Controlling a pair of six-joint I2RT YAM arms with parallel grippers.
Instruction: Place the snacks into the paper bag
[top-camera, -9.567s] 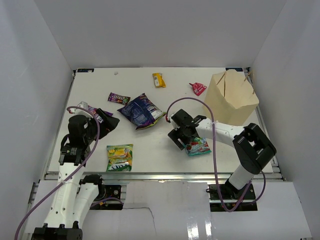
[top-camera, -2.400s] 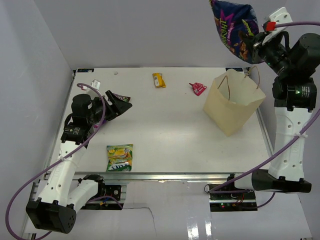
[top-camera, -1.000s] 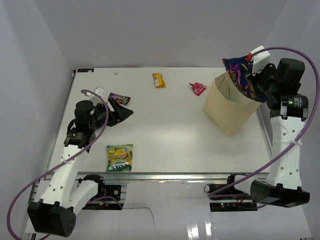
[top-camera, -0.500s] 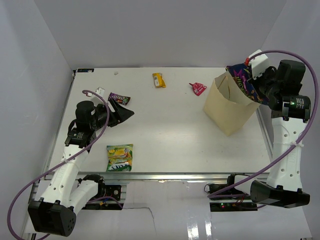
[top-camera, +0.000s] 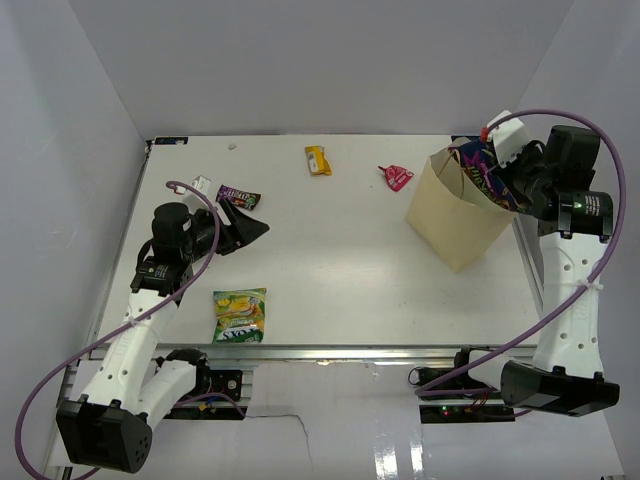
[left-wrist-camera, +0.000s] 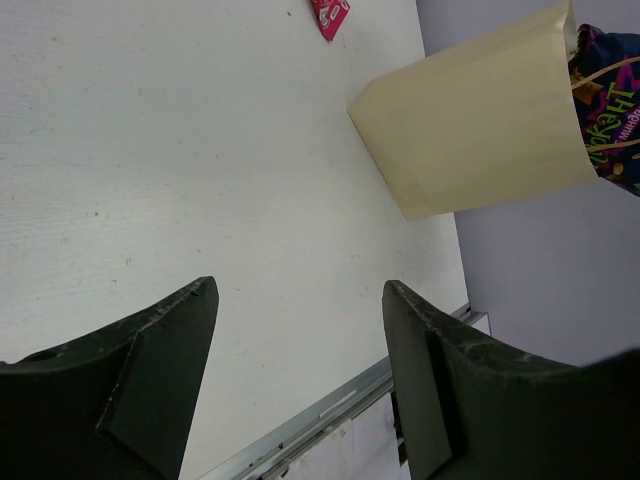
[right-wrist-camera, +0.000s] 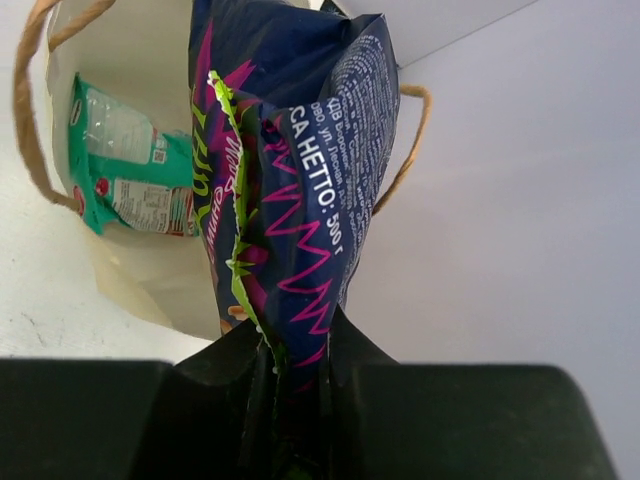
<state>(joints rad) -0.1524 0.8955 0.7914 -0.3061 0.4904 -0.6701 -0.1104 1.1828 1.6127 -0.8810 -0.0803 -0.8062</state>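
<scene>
The tan paper bag (top-camera: 455, 222) stands upright at the right of the table, mouth open. My right gripper (top-camera: 499, 184) is shut on the top of the large dark blue-purple bag (top-camera: 477, 170), whose lower part hangs inside the bag's mouth. In the right wrist view the right gripper (right-wrist-camera: 290, 352) pinches this dark bag (right-wrist-camera: 290, 150), and a teal-white bag (right-wrist-camera: 125, 160) lies inside the paper bag (right-wrist-camera: 135, 270). My left gripper (top-camera: 247, 222) hovers open and empty beside the small brown packet (top-camera: 238, 195). A green-yellow bag (top-camera: 239, 315), yellow wrapper (top-camera: 318, 160) and pink-red wrapper (top-camera: 396, 177) lie on the table.
White walls close in the table on the left, back and right. A small white scrap (top-camera: 200, 183) lies by the left arm. In the left wrist view the open left gripper (left-wrist-camera: 300, 290) looks across the table (left-wrist-camera: 200, 150) at the paper bag (left-wrist-camera: 480, 130) and pink-red wrapper (left-wrist-camera: 330, 15).
My right arm has lowered the dark blue-purple bag from high above the paper bag down into its mouth. The left arm has shifted a little, open.
</scene>
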